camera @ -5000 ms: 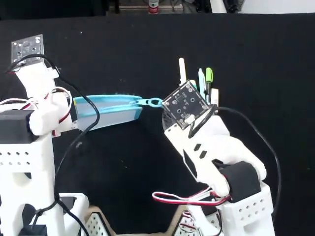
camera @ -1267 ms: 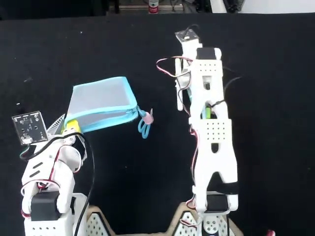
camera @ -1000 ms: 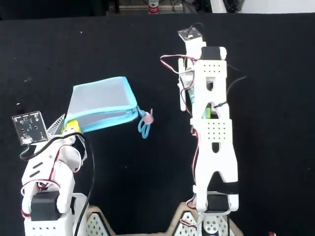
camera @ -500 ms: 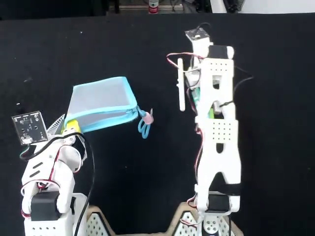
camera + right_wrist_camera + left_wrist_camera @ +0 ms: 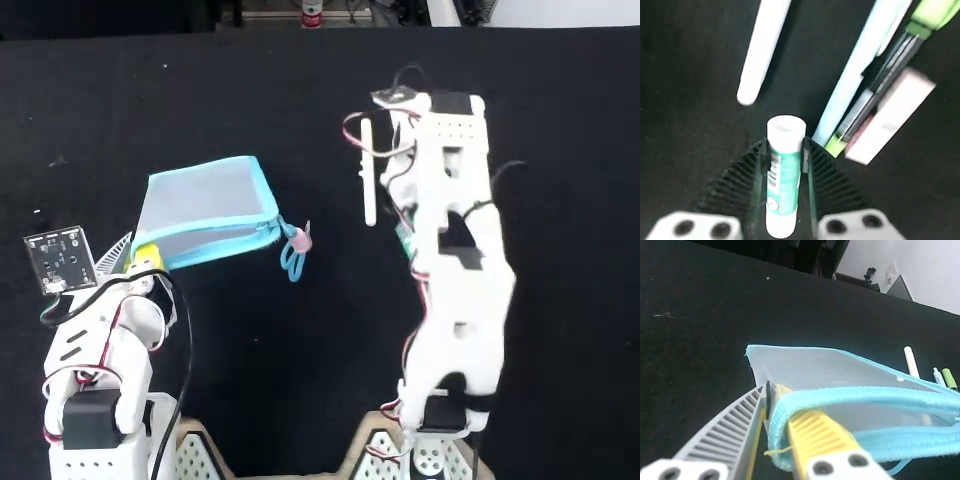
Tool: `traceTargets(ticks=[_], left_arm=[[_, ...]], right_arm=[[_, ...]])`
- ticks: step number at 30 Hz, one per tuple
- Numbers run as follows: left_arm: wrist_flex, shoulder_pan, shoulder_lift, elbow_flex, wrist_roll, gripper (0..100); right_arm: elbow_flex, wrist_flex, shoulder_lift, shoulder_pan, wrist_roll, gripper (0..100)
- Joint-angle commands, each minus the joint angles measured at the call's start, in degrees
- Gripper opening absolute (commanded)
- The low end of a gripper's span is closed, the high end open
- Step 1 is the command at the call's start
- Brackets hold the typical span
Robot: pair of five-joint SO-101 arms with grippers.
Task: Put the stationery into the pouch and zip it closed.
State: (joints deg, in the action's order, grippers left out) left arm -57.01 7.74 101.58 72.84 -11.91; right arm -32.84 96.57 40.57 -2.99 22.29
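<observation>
Right gripper (image 5: pixel 784 145) clamps the glue stick (image 5: pixel 782 190) lengthwise; the pouch (image 5: pixel 205 205), pinched by the left gripper (image 5: pixel 774 392), lies off to its left.

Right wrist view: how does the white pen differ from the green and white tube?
The tube is clamped in the right gripper, while the white pen lies free on the black table. The tube has a green label below a white cap, whereas the pen is plain white all over. The pen lies ahead of the gripper, apart from the tube. Both are round sticks.
</observation>
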Motion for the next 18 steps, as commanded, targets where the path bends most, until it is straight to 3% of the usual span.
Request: traceTargets(ticks=[1, 5, 8, 13, 18], left_arm=[[-0.18, -0.04, 0.53, -0.48, -0.18, 3], [-0.18, -0.04, 0.53, -0.48, -0.18, 3], [-0.18, -0.04, 0.53, -0.48, -0.18, 3], [-0.18, -0.04, 0.53, -0.48, -0.18, 3], [-0.18, -0.04, 0.35, -0.48, -0.18, 3]], right_arm=[[28.7, -15.12, -19.56, 1.05, 2.9, 1.1], [55.69, -31.21, -35.47, 4.04, 5.54, 1.1], [67.38, -36.22, -45.67, 5.71, 7.21, 1.5], [74.77, -36.4, -50.68, 7.91, 7.74, 12.9], [72.84, -36.92, -46.55, 8.26, 7.82, 11.8]])
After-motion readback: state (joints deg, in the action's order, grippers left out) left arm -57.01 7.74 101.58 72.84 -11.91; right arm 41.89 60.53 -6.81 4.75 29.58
